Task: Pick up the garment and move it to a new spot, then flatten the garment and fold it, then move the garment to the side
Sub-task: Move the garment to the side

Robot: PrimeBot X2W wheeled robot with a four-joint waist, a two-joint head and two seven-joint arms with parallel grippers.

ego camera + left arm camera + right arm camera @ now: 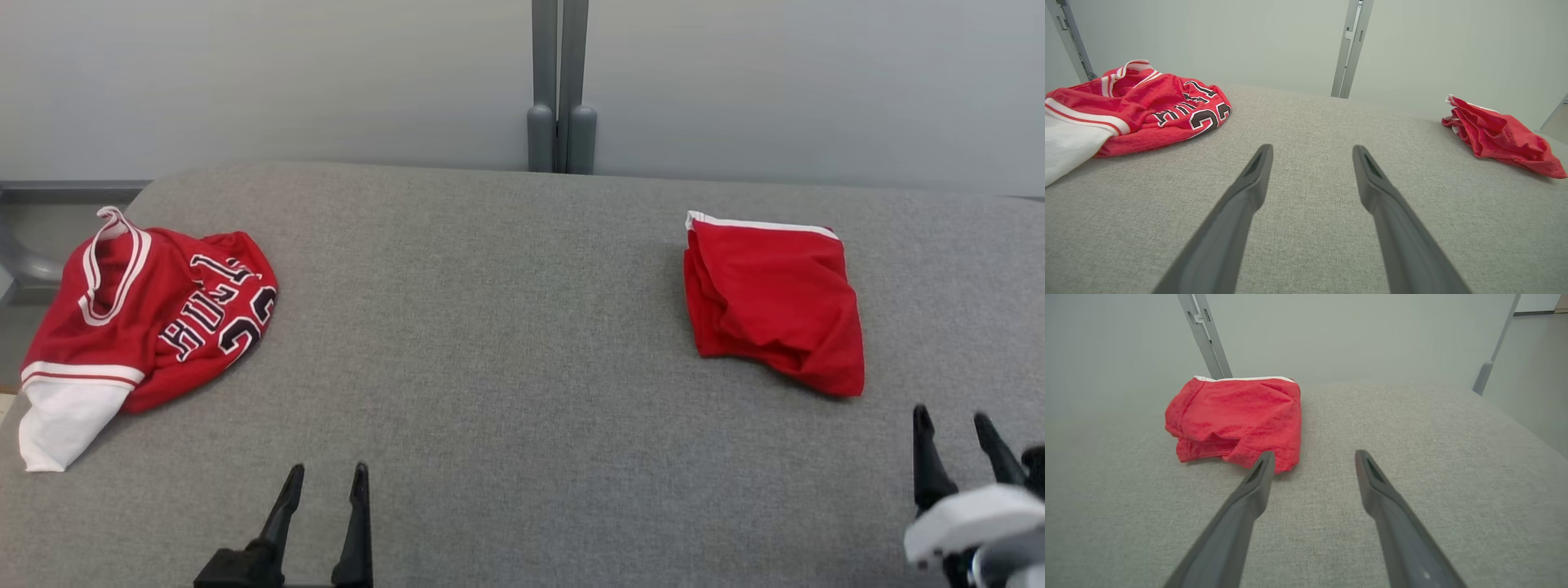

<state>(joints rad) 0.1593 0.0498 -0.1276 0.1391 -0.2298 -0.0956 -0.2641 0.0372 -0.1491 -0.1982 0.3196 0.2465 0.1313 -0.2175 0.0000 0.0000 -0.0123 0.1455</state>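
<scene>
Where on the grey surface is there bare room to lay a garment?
The widest free patch is the middle of the grey surface, between the crumpled jersey at its left edge and the folded red garment at right. Crowded only around those two.

The red jersey (163, 318) reads "ULL" with a creased number beginning 2.

- Two red garments are counted: one folded garment (771, 298) and one crumpled jersey (147, 318).
- Two grippers are seen, a left gripper (327, 466) and a right gripper (950, 412), each with two dark fingers (286, 498).
- One grey padded surface (506, 327) is counted.
- Two upright posts (540, 131) are seen behind it.
</scene>
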